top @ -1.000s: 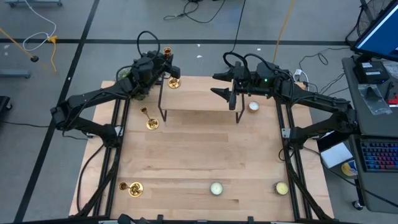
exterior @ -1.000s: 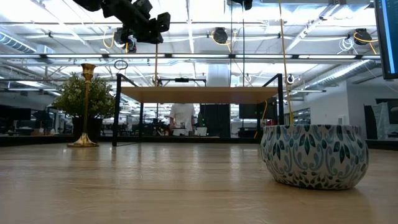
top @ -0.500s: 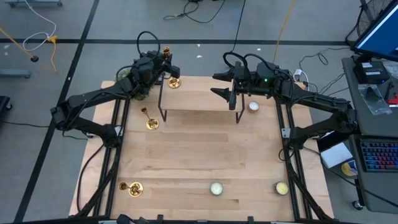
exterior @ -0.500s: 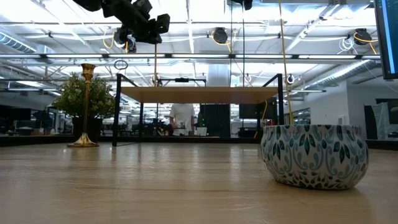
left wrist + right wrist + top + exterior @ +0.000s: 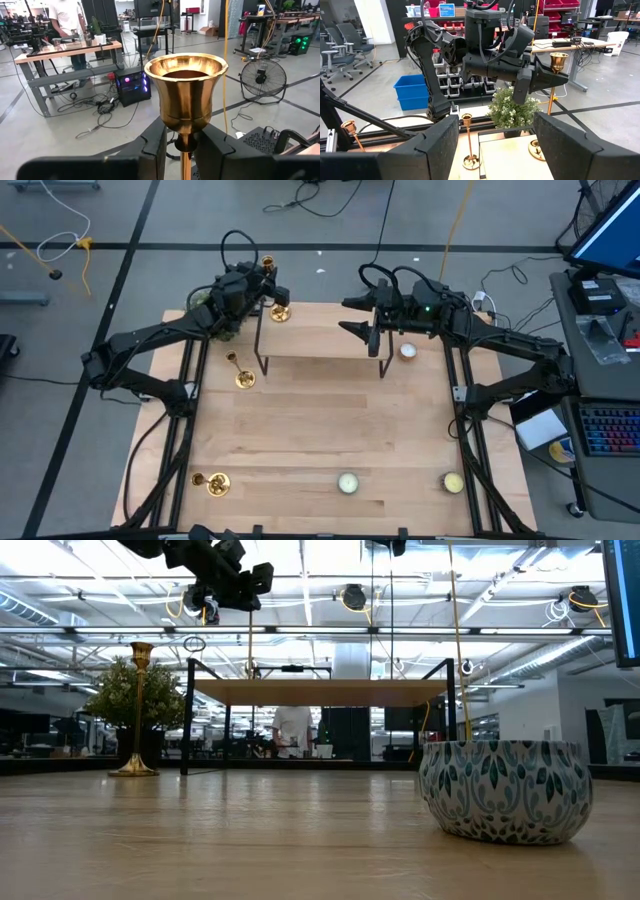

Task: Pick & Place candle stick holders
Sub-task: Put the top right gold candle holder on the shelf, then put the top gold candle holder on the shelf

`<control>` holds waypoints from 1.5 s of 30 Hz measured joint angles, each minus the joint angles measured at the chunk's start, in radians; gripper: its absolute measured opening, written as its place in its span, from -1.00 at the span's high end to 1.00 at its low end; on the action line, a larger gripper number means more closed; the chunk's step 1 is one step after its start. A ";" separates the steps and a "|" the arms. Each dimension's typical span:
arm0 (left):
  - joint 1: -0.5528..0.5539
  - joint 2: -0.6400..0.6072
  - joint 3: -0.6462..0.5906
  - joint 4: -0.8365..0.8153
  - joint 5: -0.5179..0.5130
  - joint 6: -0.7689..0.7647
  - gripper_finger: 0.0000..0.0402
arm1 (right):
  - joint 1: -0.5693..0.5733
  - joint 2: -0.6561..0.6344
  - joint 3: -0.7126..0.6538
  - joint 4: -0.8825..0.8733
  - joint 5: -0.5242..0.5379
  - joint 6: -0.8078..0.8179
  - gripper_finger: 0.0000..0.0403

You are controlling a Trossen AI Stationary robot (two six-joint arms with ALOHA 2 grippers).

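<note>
A tall brass candle stick holder (image 5: 272, 288) stands upright at the far left corner of a small raised shelf (image 5: 325, 340). My left gripper (image 5: 266, 282) is shut on it just under its cup (image 5: 186, 87). A second holder (image 5: 241, 374) stands on the table left of the shelf. A third holder (image 5: 212, 482) stands near the front left corner. My right gripper (image 5: 353, 316) hangs open and holds nothing above the shelf's far right part. It points toward the left gripper. My left gripper pinches the thin stem (image 5: 185, 146) directly below the cup between its two fingers (image 5: 155, 142). The fingers come in level, from the table's left side, and lie across the stem. The holder stays upright with its base (image 5: 535, 148) at the shelf top; whether the base rests there I cannot tell.
A green bushy plant (image 5: 512, 112) stands under the left arm at the far left. One tealight (image 5: 408, 350) lies right of the shelf and two more (image 5: 347, 482) (image 5: 453, 482) along the near edge. The patterned cup (image 5: 505, 790) is close to the low camera.
</note>
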 joint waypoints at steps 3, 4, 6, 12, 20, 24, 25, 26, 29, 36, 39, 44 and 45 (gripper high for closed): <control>0.000 0.000 0.000 0.000 0.000 0.000 0.55 | 0.000 0.000 0.000 0.000 0.000 0.000 -0.24; -0.003 0.000 0.000 0.000 0.000 0.000 0.52 | 0.000 0.000 0.000 0.000 0.000 0.000 -0.24; -0.006 0.000 0.000 0.000 -0.002 0.000 0.41 | 0.000 0.000 0.000 0.000 0.000 0.000 -0.24; -0.013 0.000 0.000 0.000 -0.008 -0.001 -0.03 | 0.000 0.000 0.000 0.000 0.000 0.000 -0.24; -0.013 0.000 0.000 0.000 -0.009 -0.002 -0.37 | 0.001 0.000 0.000 0.000 0.000 0.004 -0.24; -0.013 -0.007 0.000 -0.002 -0.009 -0.003 -0.43 | 0.001 0.000 0.000 0.000 -0.001 0.012 -0.24; -0.013 -0.012 0.000 -0.001 -0.009 -0.003 -0.43 | 0.001 0.000 0.000 0.000 -0.001 0.011 -0.24; -0.013 -0.017 0.000 0.004 -0.009 0.001 -0.43 | 0.001 0.000 0.000 0.000 -0.001 0.011 -0.24; -0.014 -0.036 0.000 0.007 -0.009 0.013 -0.43 | 0.001 0.000 0.000 0.000 -0.001 0.011 -0.24; -0.030 -0.089 0.000 0.016 0.001 0.016 -0.43 | 0.001 0.000 0.000 0.000 -0.001 0.011 -0.24; -0.041 -0.110 0.000 0.014 0.007 0.019 -0.43 | 0.001 0.000 0.000 0.000 -0.001 0.011 -0.24; -0.076 -0.168 0.000 0.026 0.008 0.020 -0.43 | 0.001 0.000 0.000 0.000 -0.001 0.011 -0.24; -0.088 -0.185 0.000 0.027 0.008 0.023 -0.43 | 0.001 0.000 0.000 0.000 -0.001 0.011 -0.24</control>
